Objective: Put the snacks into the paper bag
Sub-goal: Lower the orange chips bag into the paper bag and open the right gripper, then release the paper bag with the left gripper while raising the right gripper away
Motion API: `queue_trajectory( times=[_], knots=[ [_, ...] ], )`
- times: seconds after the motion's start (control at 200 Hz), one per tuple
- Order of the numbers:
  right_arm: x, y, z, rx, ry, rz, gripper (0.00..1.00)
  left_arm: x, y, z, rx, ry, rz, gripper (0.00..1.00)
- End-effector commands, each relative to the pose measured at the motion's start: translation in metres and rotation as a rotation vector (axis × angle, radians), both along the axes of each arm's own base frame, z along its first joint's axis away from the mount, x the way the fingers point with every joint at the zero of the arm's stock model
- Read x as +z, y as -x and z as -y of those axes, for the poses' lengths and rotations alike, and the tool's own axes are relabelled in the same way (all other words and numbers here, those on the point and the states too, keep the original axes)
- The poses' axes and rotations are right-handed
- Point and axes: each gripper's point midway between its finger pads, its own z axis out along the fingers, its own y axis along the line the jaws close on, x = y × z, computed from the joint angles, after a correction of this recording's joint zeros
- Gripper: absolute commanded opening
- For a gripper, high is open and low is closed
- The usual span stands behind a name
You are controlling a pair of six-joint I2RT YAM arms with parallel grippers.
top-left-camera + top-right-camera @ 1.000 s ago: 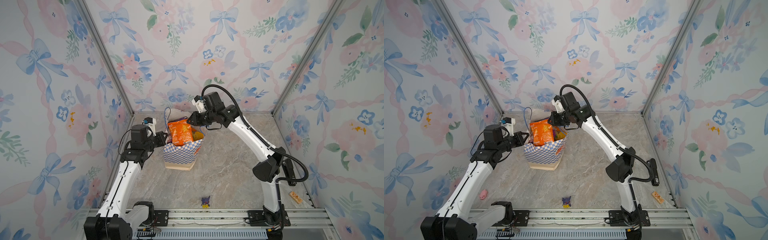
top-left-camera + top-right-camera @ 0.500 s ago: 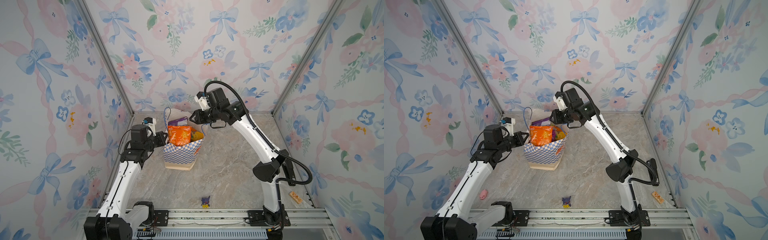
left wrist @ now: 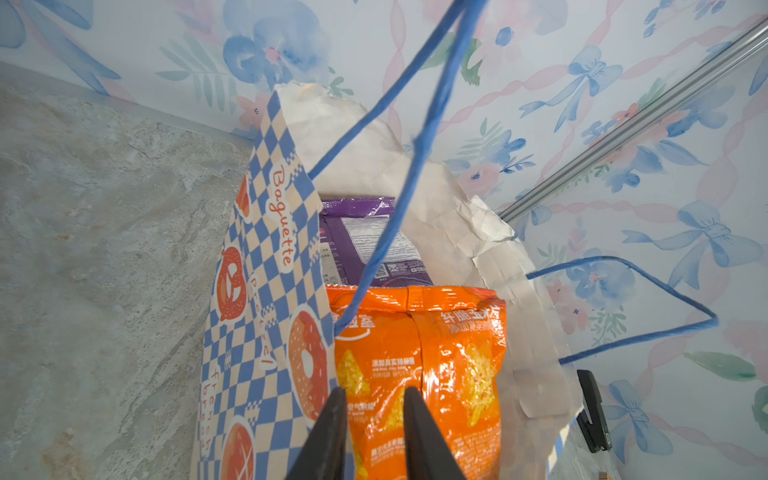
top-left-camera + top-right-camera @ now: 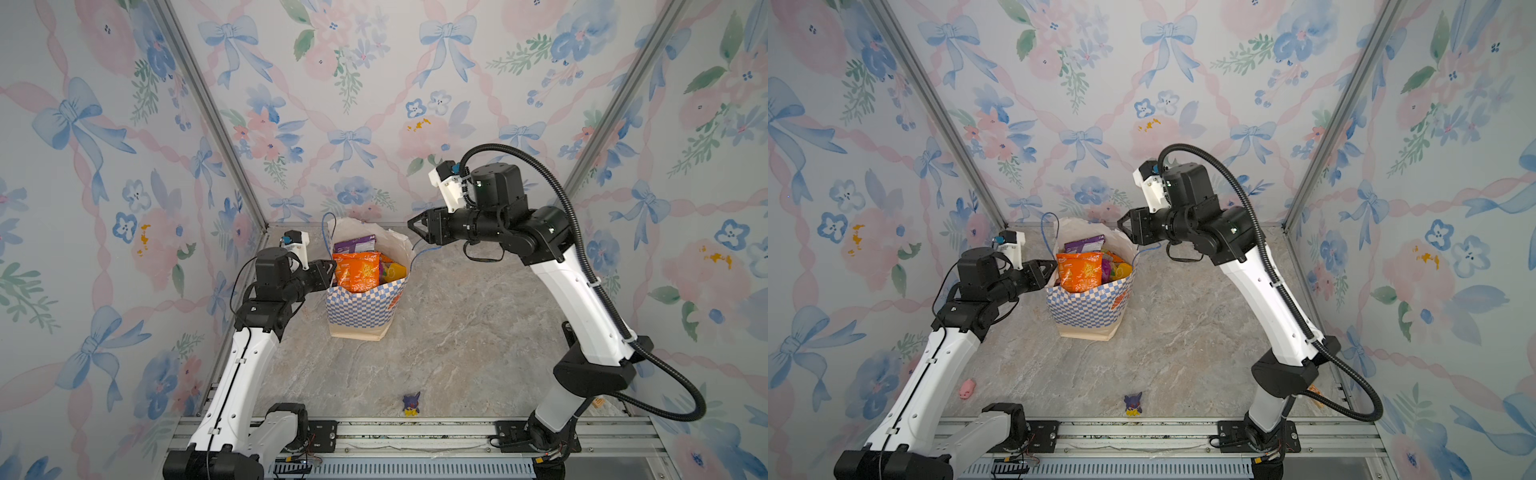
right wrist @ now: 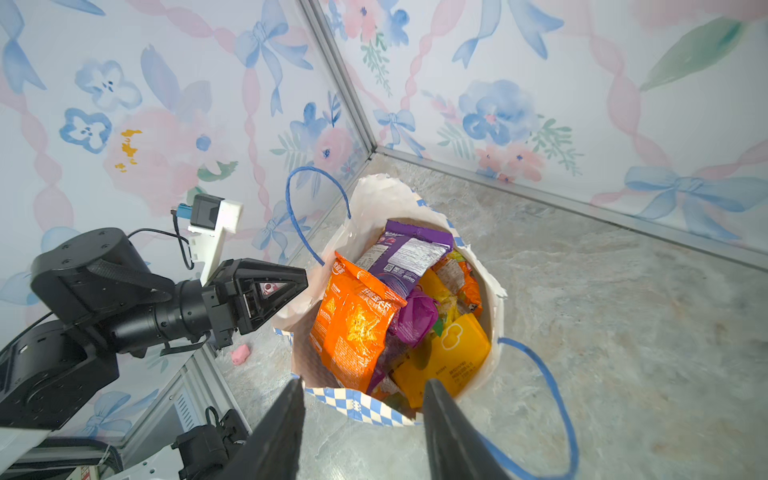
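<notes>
1. Right claw [image 5: 363, 382]: fingers spread wide, nothing between them. It hangs above the paper bag [image 5: 357, 405], with the bag's nearest rim well below its tips.
2. Left claw [image 3: 374, 390]: fingers a small gap apart, no paper or packet visibly pinched. Its tips sit at the bag's side rim. I cannot tell whether they touch the paper.
3. Snacks: all that I can see are inside the bag. The orange packet [image 5: 353, 332] stands tallest, straight ahead of the left claw and poking above the rim. The purple packet [image 5: 409, 249] lies beyond it. The yellow packet [image 5: 449, 357] lies low, in the right part of the bag.
4. Table: no packet outside the bag in both top views. A small purple figurine [image 4: 411, 405] and a pink toy [image 4: 966, 388] sit well away from both claws.
5. Judgement: the packing step looks finished or nearly so, with both claws empty.
6. Next move, as I read it: draw both arms back and clear. A cord handle [image 5: 552, 395] loops close beside the right claw and another rises just ahead of the left, so a snag could tip the bag. The orange packet may want a push down.
</notes>
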Motion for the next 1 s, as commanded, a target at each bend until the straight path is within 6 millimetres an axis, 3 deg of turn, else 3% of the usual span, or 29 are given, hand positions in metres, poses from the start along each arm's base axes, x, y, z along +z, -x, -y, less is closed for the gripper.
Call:
queue_trajectory(
  times=[0.0,0.095,0.22,0.405,0.56,0.71,0.735,0.995],
  knots=[
    [-0.012,-0.015,0.032,-0.130,0.048,0.016,0.50,0.030,0.010,-0.007,0.025,-0.027,0.071,0.28],
    [-0.036,-0.027,0.063,-0.247,0.091,-0.023,0.51,0.044,0.019,-0.015,0.062,-0.063,0.110,0.31],
    [-0.083,-0.040,0.099,-0.395,0.164,-0.096,0.54,0.061,0.032,-0.027,0.125,-0.097,0.174,0.38],
    [-0.169,-0.058,0.121,-0.525,0.191,-0.235,0.54,0.067,0.044,-0.044,0.213,-0.141,0.222,0.47],
    [-0.231,-0.074,0.102,-0.565,0.129,-0.317,0.54,0.057,0.045,-0.054,0.253,-0.173,0.212,0.49],
    [-0.264,-0.087,0.073,-0.573,0.088,-0.364,0.54,0.036,0.042,-0.065,0.297,-0.211,0.171,0.50],
    [-0.278,-0.091,0.068,-0.576,0.104,-0.384,0.54,0.033,0.041,-0.066,0.300,-0.214,0.165,0.50],
    [-0.306,-0.102,0.017,-0.558,0.104,-0.408,0.54,0.018,0.042,-0.077,0.314,-0.205,0.143,0.51]
  ],
)
